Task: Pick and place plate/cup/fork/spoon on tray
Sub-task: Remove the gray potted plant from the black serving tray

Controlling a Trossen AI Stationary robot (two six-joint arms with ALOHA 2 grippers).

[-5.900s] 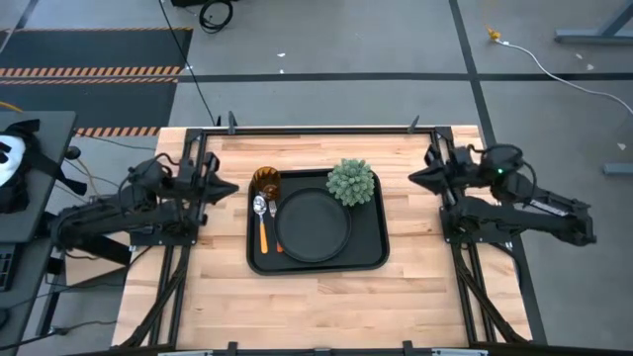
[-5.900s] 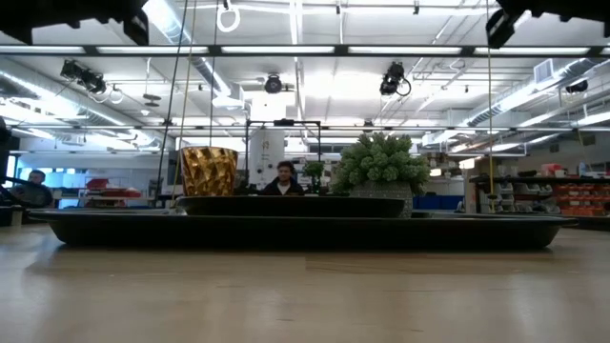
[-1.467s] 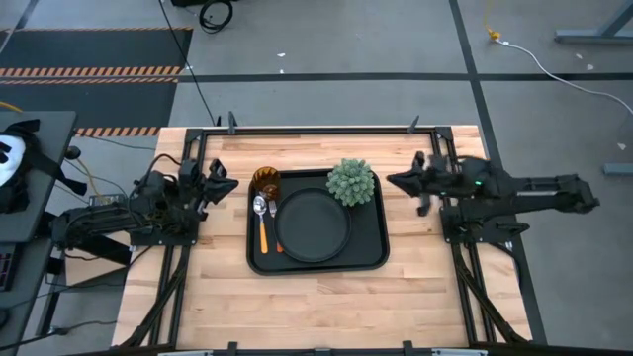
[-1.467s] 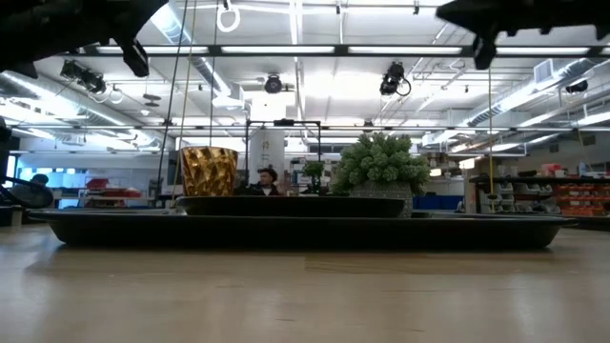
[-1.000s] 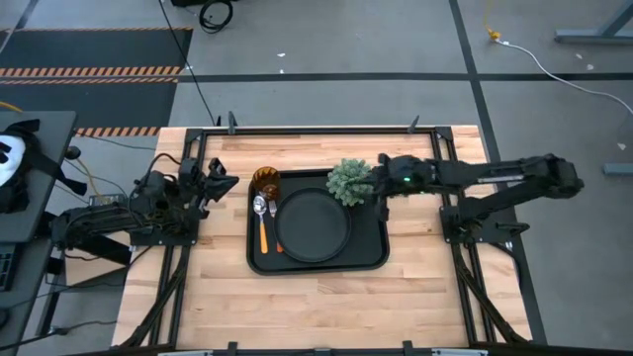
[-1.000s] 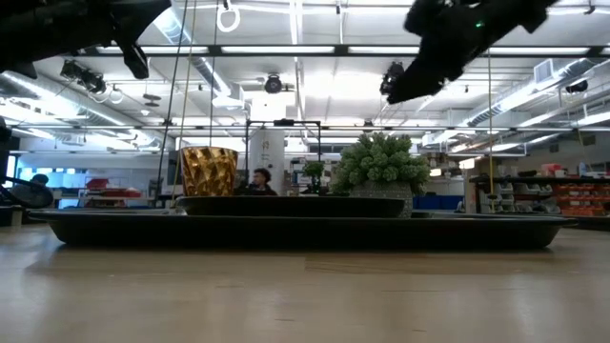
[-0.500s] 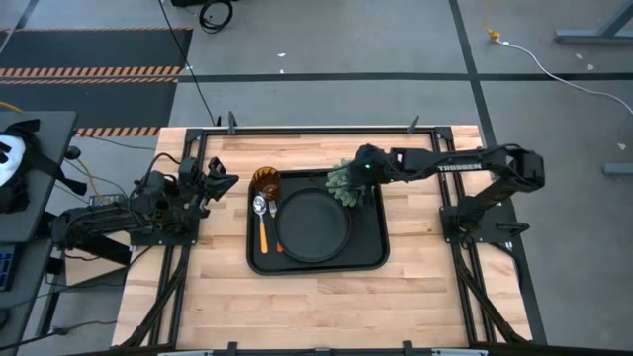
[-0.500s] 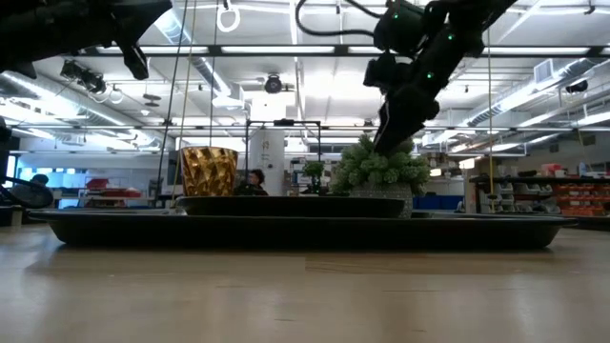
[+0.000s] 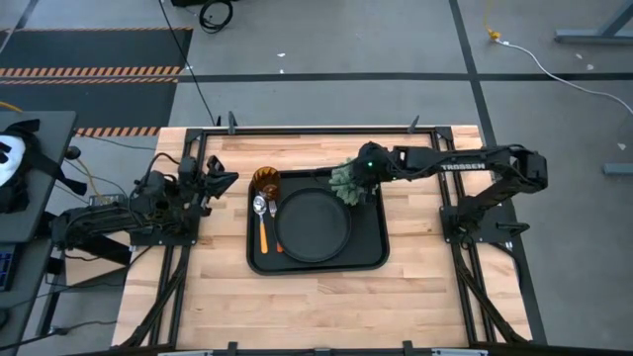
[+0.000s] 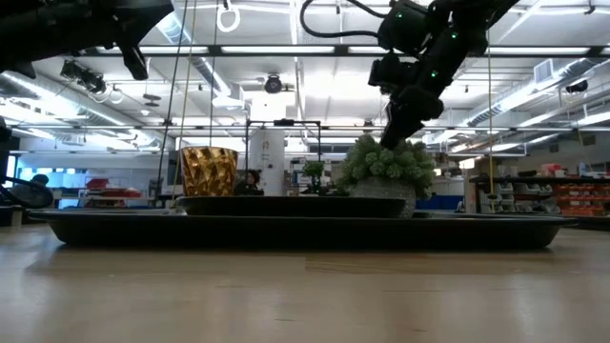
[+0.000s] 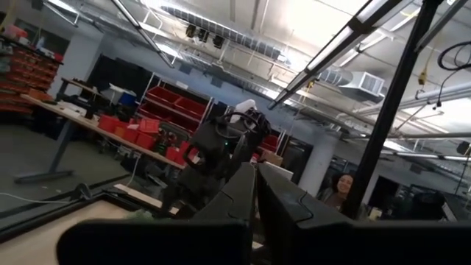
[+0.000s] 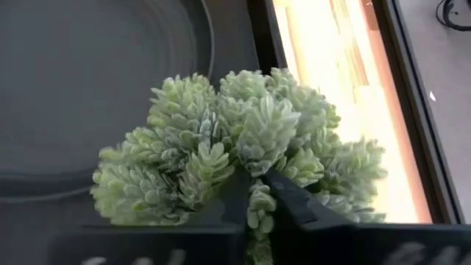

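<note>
Your bench (image 9: 316,297) carries the tray (image 9: 371,259) at its middle. The plate (image 9: 314,225) lies on the tray, with the green plant (image 9: 346,185) at its far right corner and the cup (image 9: 265,181) at its far left. Your right gripper (image 9: 353,178) has its fingers (image 12: 294,208) pinching the plant's leaves. Your left gripper (image 9: 229,178), fingers pressed together, waits left of the tray.
</note>
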